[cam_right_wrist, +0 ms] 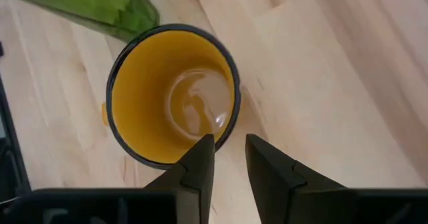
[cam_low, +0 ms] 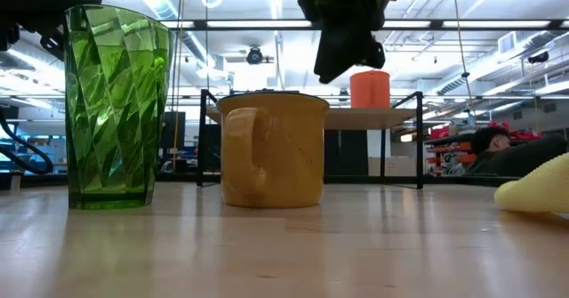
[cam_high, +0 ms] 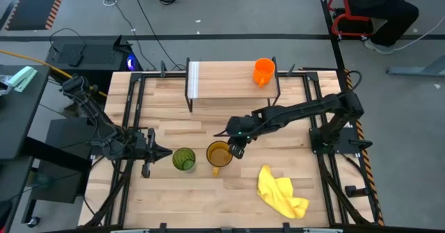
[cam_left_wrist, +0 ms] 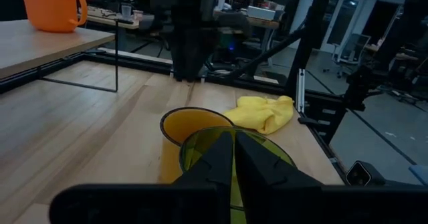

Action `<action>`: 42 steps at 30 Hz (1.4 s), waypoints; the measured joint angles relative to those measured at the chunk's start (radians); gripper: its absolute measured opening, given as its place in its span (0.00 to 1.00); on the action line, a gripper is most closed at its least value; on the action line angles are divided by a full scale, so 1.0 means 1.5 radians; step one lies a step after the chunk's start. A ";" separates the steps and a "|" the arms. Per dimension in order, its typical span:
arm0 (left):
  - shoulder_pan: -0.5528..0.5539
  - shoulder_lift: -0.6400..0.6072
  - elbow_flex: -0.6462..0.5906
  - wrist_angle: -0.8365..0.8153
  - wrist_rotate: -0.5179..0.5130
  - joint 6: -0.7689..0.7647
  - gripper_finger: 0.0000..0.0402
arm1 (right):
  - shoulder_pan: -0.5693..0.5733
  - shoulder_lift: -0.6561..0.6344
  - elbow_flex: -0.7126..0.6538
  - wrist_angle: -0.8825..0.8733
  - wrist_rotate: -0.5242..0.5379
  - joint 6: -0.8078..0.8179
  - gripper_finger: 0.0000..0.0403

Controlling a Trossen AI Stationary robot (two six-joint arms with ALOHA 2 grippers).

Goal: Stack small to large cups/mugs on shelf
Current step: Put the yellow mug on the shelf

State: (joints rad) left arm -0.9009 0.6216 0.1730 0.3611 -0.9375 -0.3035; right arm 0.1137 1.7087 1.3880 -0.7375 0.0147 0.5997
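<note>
Overhead, right gripper [cam_right_wrist: 229, 158] parted – perhaps straddling mug [cam_right_wrist: 172, 93] rim.

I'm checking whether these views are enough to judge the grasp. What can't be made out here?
- Right gripper: in the low view it hangs over the yellow mug; whether a finger touches the rim can't be told.
- Mug handle: in the right wrist view only a sliver shows past the rim.
- Left gripper: its own fingers block much of the green tumbler.
- Orange cup: in the low view partly behind the right gripper.
- Yellow cloth: cut by the low view's edge.
</note>
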 joint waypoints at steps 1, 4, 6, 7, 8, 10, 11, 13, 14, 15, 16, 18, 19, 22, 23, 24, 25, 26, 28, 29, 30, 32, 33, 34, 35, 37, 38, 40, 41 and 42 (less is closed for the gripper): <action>0.000 0.000 0.000 0.000 0.000 0.000 0.07 | 0.000 0.003 0.000 0.002 -0.007 0.000 0.24; 0.000 0.000 0.000 0.000 0.000 0.000 0.08 | 0.000 0.022 0.000 0.018 -0.033 0.000 0.25; 0.000 0.000 0.000 -0.001 0.000 0.001 0.08 | 0.004 0.035 0.000 0.030 -0.038 0.000 0.25; 0.000 0.000 0.000 0.000 0.000 0.001 0.07 | 0.004 0.041 0.000 0.031 -0.038 0.000 0.25; 0.000 0.000 0.000 0.000 0.000 0.001 0.07 | 0.004 0.046 0.000 0.031 -0.038 -0.001 0.25; 0.000 0.000 0.000 -0.001 0.000 0.001 0.06 | 0.004 0.054 0.000 0.030 -0.038 -0.001 0.25; 0.000 0.000 0.000 0.000 0.000 0.000 0.06 | 0.004 0.055 0.000 0.030 -0.038 -0.001 0.25; 0.000 0.000 0.000 -0.001 0.000 0.000 0.06 | 0.003 0.054 0.000 0.032 -0.036 0.000 0.25; 0.000 0.000 0.000 -0.001 0.000 0.000 0.06 | 0.003 0.054 0.000 0.033 -0.036 0.000 0.25; 0.000 0.000 0.000 -0.001 0.000 0.000 0.06 | 0.003 0.054 0.000 0.032 -0.035 0.000 0.25; 0.000 0.000 0.000 -0.002 0.000 0.000 0.07 | 0.004 0.054 0.000 0.032 -0.034 0.002 0.25; 0.000 0.000 0.000 -0.002 0.000 0.000 0.08 | 0.003 0.054 0.000 0.032 -0.030 0.001 0.25; 0.000 0.000 0.000 -0.002 0.000 0.000 0.08 | 0.003 0.055 0.000 0.033 -0.028 0.001 0.25; 0.000 0.000 0.000 -0.003 0.000 0.000 0.08 | 0.002 0.068 0.000 0.033 -0.027 0.003 0.25; 0.000 0.000 0.000 -0.003 0.000 0.000 0.07 | 0.003 0.075 0.000 0.035 -0.026 0.002 0.25; 0.000 0.000 0.000 -0.003 0.000 0.000 0.07 | 0.002 0.078 0.000 0.038 -0.026 0.001 0.25; 0.000 0.000 0.000 -0.004 0.000 0.000 0.06 | 0.002 0.082 0.000 0.038 -0.028 0.001 0.25; 0.000 0.000 0.000 -0.005 0.000 0.000 0.06 | 0.001 0.088 0.000 0.039 -0.028 0.001 0.25; 0.000 0.000 0.000 -0.006 0.000 0.000 0.05 | -0.002 0.091 0.000 0.043 -0.029 0.000 0.25; 0.000 0.000 0.000 -0.006 0.000 0.000 0.05 | -0.003 0.091 0.000 0.043 -0.030 0.000 0.25; 0.000 0.000 0.000 -0.006 0.000 0.000 0.05 | -0.004 0.090 0.000 0.044 -0.030 -0.003 0.25; 0.000 0.000 0.000 -0.007 0.000 0.000 0.06 | -0.005 0.090 0.000 0.048 -0.029 -0.006 0.25; 0.000 0.000 0.000 -0.006 0.000 0.000 0.06 | -0.006 0.090 0.000 0.048 -0.028 -0.006 0.25; 0.000 0.000 0.000 -0.007 0.000 0.000 0.07 | -0.007 0.090 0.000 0.050 -0.028 -0.006 0.25; 0.000 0.000 0.000 -0.008 0.000 0.000 0.07 | -0.007 0.090 0.000 0.051 -0.028 -0.006 0.25; 0.000 0.000 0.000 -0.007 0.000 0.000 0.08 | -0.010 0.096 0.000 0.055 -0.028 -0.005 0.25; 0.000 0.000 0.000 -0.007 0.000 0.000 0.08 | -0.010 0.099 0.000 0.056 -0.028 -0.001 0.25; 0.000 0.000 0.000 -0.007 0.000 0.000 0.08 | -0.012 0.109 0.000 0.063 -0.031 0.000 0.25; 0.000 0.000 0.000 -0.007 0.000 0.000 0.08 | -0.014 0.113 0.000 0.065 -0.031 0.000 0.25; 0.000 0.000 0.000 -0.007 0.000 0.000 0.07 | -0.015 0.119 0.000 0.065 -0.031 0.000 0.25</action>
State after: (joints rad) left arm -0.9012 0.6220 0.1730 0.3507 -0.9379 -0.3038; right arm 0.0914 1.8877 1.3884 -0.6396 -0.0320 0.5999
